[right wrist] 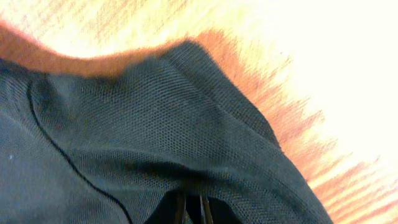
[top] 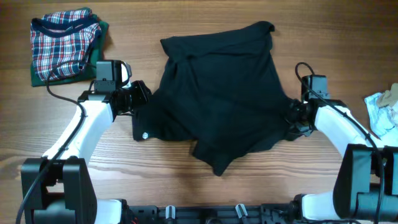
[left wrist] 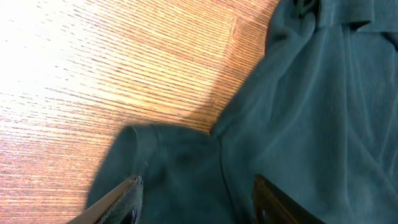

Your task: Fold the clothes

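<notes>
Overhead first: what lies on the desk?
— A black garment, spread rumpled across the middle, with one flap pointing toward the near edge. A folded plaid pile sits in the far left corner, well apart from it. A pale crumpled cloth lies at the right edge.

And the arms?
— The left gripper is at the garment's left edge and the right gripper at its right edge. From up here I cannot tell how either pair of jaws stands.

Left wrist view, then?
— The garment reads dark teal here and fills the right and near parts of the frame, with bare wood to the far left. The left gripper is partly open. Its two fingers stand apart, and a seamed edge of the cloth lies loose between them.

Right wrist view?
— Mesh-textured black fabric covers most of the frame. A rounded hem runs toward bright, washed-out wood on the far right. The right gripper is drawn narrow, jaws nearly together, with fabric gathered into the slit between them. It is just starting to open.
</notes>
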{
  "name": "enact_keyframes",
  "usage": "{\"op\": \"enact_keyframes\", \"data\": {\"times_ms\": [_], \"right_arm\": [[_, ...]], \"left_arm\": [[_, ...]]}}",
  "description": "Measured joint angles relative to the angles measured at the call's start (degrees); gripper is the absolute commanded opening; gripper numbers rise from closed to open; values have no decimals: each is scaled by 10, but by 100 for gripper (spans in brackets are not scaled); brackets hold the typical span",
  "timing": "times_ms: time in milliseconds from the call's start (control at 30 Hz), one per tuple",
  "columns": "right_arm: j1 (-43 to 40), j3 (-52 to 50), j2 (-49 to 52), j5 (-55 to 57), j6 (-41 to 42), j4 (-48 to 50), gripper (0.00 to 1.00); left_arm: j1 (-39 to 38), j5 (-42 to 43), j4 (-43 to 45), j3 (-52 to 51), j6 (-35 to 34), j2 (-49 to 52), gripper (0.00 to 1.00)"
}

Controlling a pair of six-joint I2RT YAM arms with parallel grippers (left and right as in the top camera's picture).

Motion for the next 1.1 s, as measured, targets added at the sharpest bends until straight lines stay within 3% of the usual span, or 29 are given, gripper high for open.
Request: {"op": "enact_keyframes", "data": {"times_ms": [33, 100, 133, 233, 300, 467, 600, 667, 700, 733, 767, 967, 1100], "right_arm": [[-11, 0, 3, 2, -45, 24, 24], [-14, 2, 5, -11, -99, 25, 39], [-14, 11, 5, -31, -129, 4, 51], [-15, 42, 4, -78, -170, -75, 66], [-15, 80, -3, -121, -195, -140, 70], [9, 120, -98, -214, -277, -269, 69], [119, 119, -123, -242, -314, -300, 65], [175, 101, -123, -243, -307, -278, 63], [194, 90, -123, -243, -299, -267, 63], [211, 76, -123, -242, -289, -256, 62], [222, 66, -123, -242, -281, -250, 62], [234, 51, -123, -233, -253, -198, 65], [234, 51, -123, -228, -247, -176, 66]], "left_arm": [[0, 0, 0, 0, 0, 0, 56], [0, 0, 0, 0, 0, 0, 56], [0, 0, 0, 0, 0, 0, 56], [0, 0, -2, 0, 0, 0, 56], [0, 0, -5, 0, 0, 0, 56], [0, -7, -5, 0, 0, 0, 60], [0, -24, 4, 0, 2, 0, 61], [0, -27, 4, 0, 2, 0, 47], [0, -28, 4, 0, 2, 0, 35], [0, -28, 4, 0, 3, 0, 10], [0, -29, 3, 0, 5, 0, 4], [-9, 63, -72, 0, 4, 0, 4], [-86, 90, -104, -5, 1, -1, 4]]}}
